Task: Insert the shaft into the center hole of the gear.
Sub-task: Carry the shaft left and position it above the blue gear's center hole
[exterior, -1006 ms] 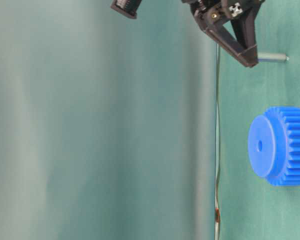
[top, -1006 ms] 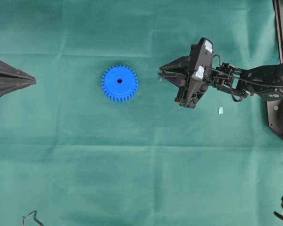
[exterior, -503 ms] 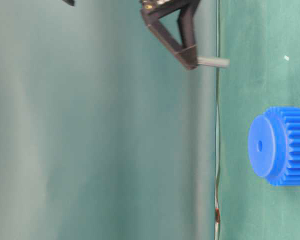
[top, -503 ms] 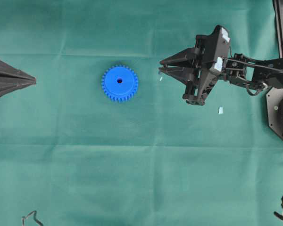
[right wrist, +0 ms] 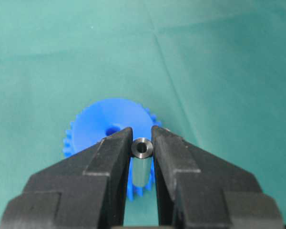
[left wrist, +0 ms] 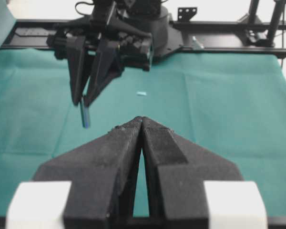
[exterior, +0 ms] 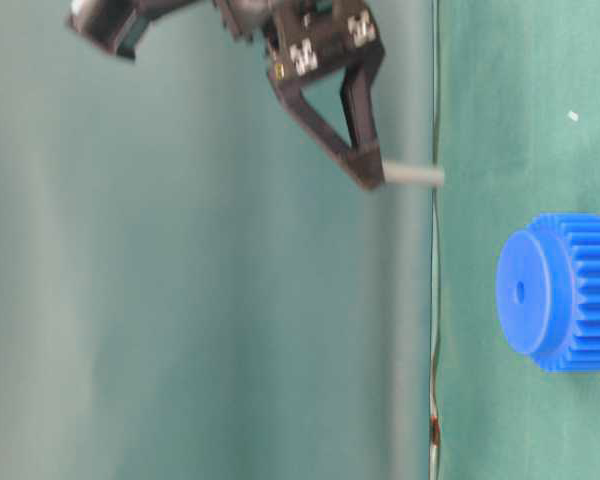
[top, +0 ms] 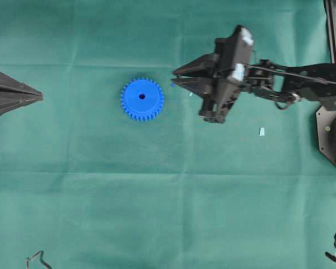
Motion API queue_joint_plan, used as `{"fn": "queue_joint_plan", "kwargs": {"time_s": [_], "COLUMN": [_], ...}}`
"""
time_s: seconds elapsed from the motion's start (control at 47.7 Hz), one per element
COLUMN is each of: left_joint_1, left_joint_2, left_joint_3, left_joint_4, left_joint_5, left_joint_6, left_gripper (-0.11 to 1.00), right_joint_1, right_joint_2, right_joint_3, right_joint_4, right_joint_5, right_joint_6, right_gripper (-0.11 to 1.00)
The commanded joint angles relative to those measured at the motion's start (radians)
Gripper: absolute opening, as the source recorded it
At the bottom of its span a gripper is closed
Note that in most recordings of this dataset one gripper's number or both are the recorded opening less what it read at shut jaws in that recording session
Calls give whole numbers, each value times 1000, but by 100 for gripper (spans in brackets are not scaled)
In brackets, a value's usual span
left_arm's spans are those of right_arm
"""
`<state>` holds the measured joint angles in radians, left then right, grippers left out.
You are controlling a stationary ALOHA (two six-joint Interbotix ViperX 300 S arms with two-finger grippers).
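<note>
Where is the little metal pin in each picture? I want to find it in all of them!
Overhead view: the shaft is barely a speck at the right gripper's tips, right of the gear.
Table-level view: the shaft sticks out from the fingertips, up and left of the gear.
Left wrist view: it hangs below the far gripper, left of centre.
Right wrist view: it sits pinched between the fingers, low centre.
Shared landmark: the right gripper holding it.
</note>
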<state>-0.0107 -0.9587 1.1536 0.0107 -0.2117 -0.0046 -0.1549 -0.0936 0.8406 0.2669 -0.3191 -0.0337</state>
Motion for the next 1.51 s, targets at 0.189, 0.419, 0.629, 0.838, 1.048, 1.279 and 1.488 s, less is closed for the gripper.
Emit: {"fn": "queue_joint_plan", "kwargs": {"time_s": [0.189,0.419,0.629,0.838,1.048,1.279,1.488], "left_joint_1": [3,3,3,3,3,3,3], "left_joint_2": [6,6,6,8,6,6,6], "left_joint_3": [-17,-17,-17,-15,-17,-15,-17], "left_joint_4": [3,3,3,3,3,3,3], "left_joint_5": [-5,-6,-6,-5,-5,-5,-5], "left_joint_6": [0,-2,-2,-2,-2,-2,-2], "left_gripper": [0,0,0,0,0,0,0], "right_joint_1": [14,17,17,17,26,26,26], "right_joint_2": [101,156,173,221,262,273,265], "right_joint_3": [-178,-242,-247,-255,-268,-264,-259], "right_joint_4": [-28,-35,-35,-31,-23,-20,-20], "right_joint_5": [52,64,61,52,40,34,32], "right_joint_6": [-2,-2,2,12,17,17,17], "right_gripper": [18,18,18,18,18,18,18]}}
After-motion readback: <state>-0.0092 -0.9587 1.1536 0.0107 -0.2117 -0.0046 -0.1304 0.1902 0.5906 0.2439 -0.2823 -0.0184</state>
